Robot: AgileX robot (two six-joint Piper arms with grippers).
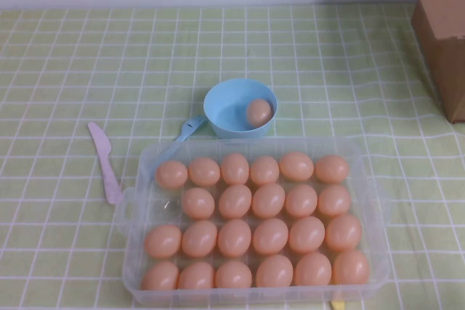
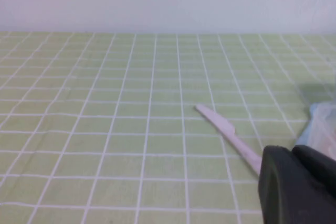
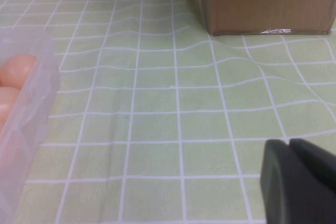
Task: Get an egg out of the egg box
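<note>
The clear plastic egg box (image 1: 378, 179) sits at the near middle of the table, filled with peach-orange eggs (image 1: 235, 201). One cup at the left of its second row is empty. One egg (image 1: 258, 112) lies in the light-blue bowl (image 1: 225, 103) just behind the box. Neither gripper shows in the high view. My left gripper (image 2: 291, 149) is shut and empty, low over the cloth to the left of the box, whose edge (image 2: 323, 127) shows beside it. My right gripper (image 3: 289, 141) is shut and empty, to the right of the box (image 3: 37, 103).
A pale pink plastic knife (image 1: 105, 161) lies left of the box and shows in the left wrist view (image 2: 226, 129). A blue fork's head (image 1: 190, 127) sticks out by the bowl. A brown cardboard box (image 1: 443, 27) stands at the back right (image 3: 262, 1).
</note>
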